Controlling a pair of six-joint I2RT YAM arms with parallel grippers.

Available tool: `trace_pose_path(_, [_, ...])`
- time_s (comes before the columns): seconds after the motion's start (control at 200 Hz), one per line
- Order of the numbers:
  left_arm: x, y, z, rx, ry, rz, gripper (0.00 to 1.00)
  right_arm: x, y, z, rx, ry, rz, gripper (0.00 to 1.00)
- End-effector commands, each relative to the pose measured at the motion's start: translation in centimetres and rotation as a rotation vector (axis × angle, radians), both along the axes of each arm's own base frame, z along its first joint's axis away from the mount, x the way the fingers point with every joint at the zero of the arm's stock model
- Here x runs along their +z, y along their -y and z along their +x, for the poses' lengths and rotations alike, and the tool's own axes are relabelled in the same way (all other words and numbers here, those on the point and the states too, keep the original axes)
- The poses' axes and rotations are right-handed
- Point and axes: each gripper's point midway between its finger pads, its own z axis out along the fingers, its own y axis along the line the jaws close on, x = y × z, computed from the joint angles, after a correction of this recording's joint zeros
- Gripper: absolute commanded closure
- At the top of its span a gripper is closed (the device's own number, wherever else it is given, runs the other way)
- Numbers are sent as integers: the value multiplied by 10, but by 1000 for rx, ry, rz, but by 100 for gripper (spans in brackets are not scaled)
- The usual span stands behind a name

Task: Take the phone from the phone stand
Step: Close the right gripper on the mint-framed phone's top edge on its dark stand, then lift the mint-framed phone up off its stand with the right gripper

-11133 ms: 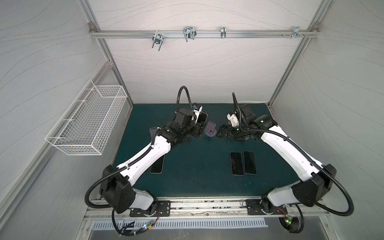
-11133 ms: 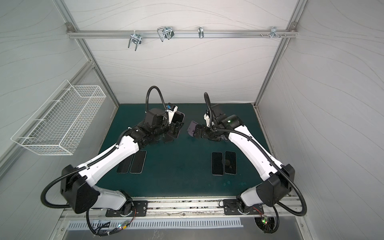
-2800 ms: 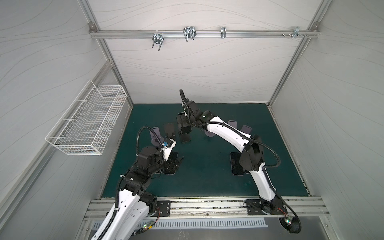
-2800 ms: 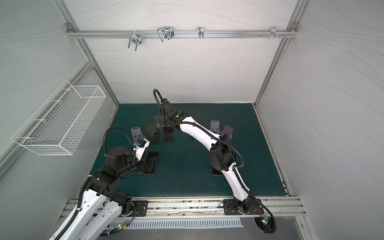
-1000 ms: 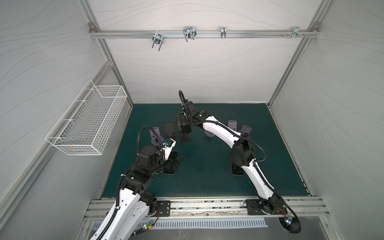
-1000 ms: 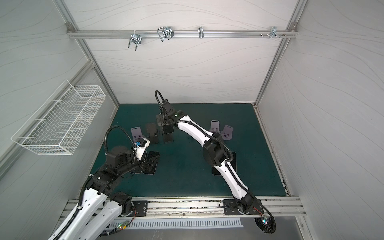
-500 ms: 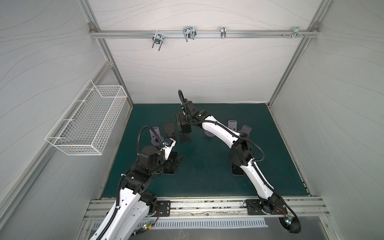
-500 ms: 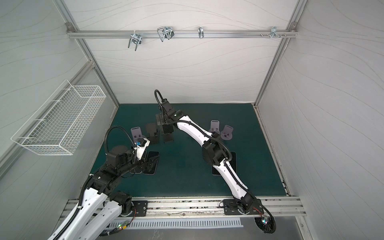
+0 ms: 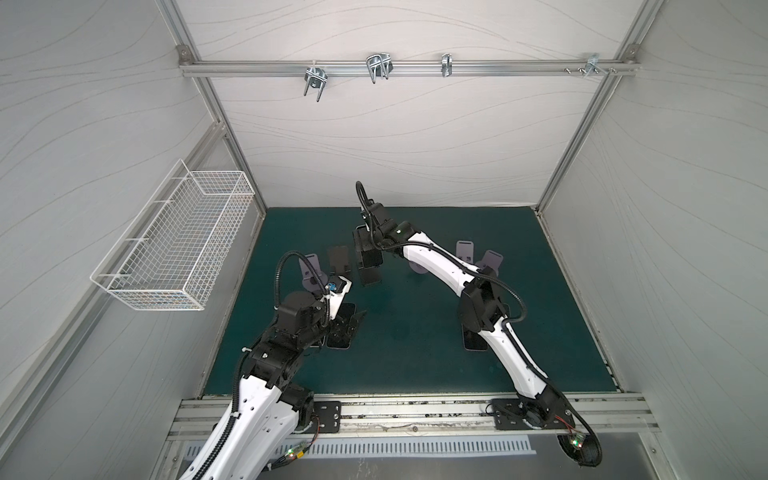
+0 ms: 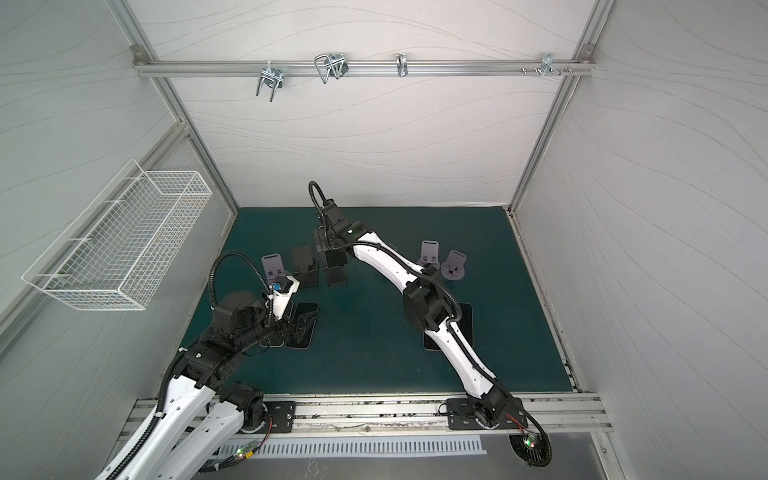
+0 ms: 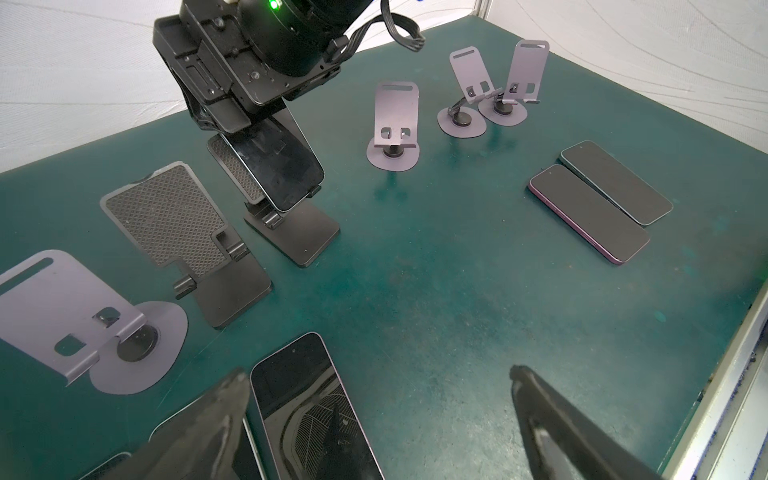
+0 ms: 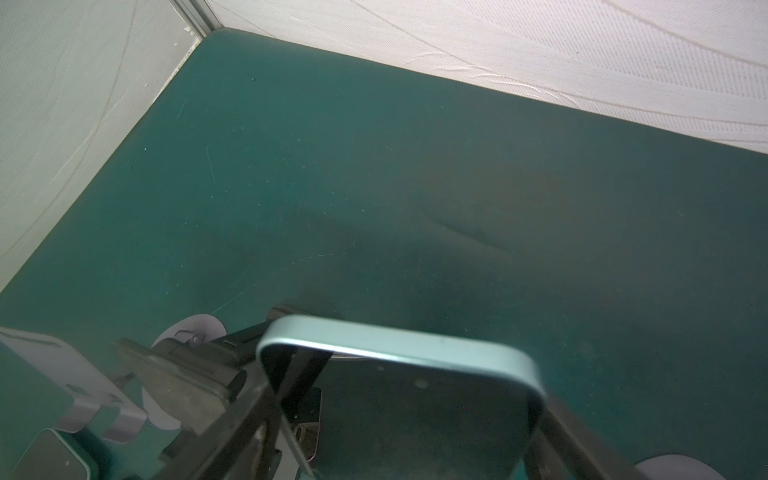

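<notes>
Flanking the phone (image 11: pixel 278 166) on one stand (image 11: pixel 299 237) of six, right fingers' (image 12: pixel 232 428) hold is unclear; left fingers (image 11: pixel 552 424) gape empty.

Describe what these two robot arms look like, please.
The left arm and right arm are white curved shells with black joints. A black ribbed cable loops along each. The right wrist shows a green light. The left gripper and right gripper are black, two-fingered.

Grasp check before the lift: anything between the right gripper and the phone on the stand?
Nothing visible. The right gripper straddles the top end of the phone, a finger on each side; whether they press it yet is unclear. The phone rests on its stand. The empty stand beside it is apart from the phone.
</notes>
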Motion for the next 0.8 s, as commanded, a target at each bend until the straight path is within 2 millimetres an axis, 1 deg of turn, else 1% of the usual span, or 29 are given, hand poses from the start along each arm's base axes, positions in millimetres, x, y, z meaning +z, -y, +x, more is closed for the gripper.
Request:
trace_pose_path(0.0, [16,-1,5,2,70,1,1,9,4,3,-4,19,-6,14])
trace_pose_path(0.53, [17,-3,5,10,77,4,1,28,14,0,-6,67,-13,16])
trace_pose_path(0.795, [17,-3,5,11,80,4,1,35,13,-1,4,73,-6,20])
